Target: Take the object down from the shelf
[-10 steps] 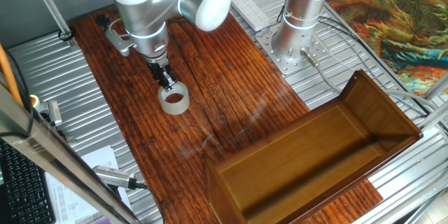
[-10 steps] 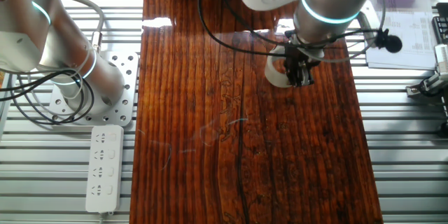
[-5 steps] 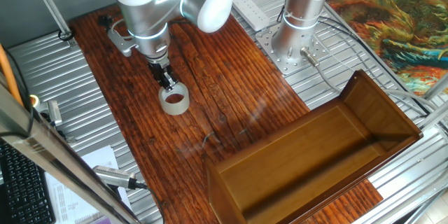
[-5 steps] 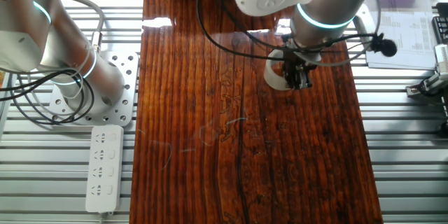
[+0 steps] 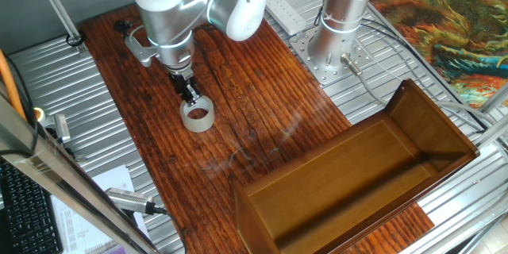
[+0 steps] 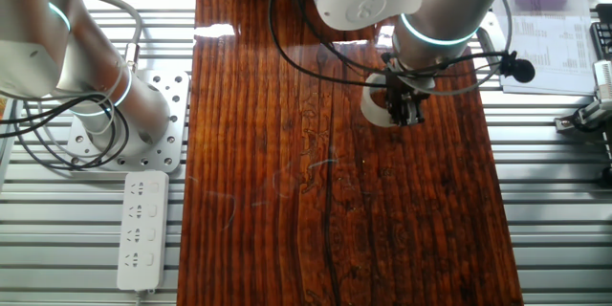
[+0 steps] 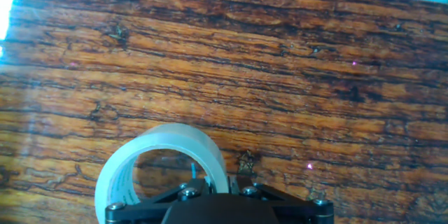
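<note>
The whitish tape roll (image 5: 198,125) lies flat on the dark tabletop, hole up, at the far left; it also shows in the other fixed view (image 6: 371,105) and in the hand view (image 7: 168,140). My gripper (image 5: 190,97) points straight down at it, and its fingers straddle the roll's wall, one inside the hole and one outside, closed on the wall. The gripper also shows in the other fixed view (image 6: 406,115) and in the hand view (image 7: 218,183). The brown wooden shelf (image 5: 341,182) stands at the near right with nothing in it, well apart from the roll.
The arm's base plate (image 5: 329,55) and a white power strip (image 6: 142,225) sit on the metal frame beside the table. Papers (image 6: 550,38) and a clamp (image 6: 583,115) lie past the other side. A silver tool (image 5: 131,200) lies at the near left.
The arm's upper body has shifted slightly to the right in the one fixed view. The fingers and the tape roll have stayed almost in place on the tabletop.
</note>
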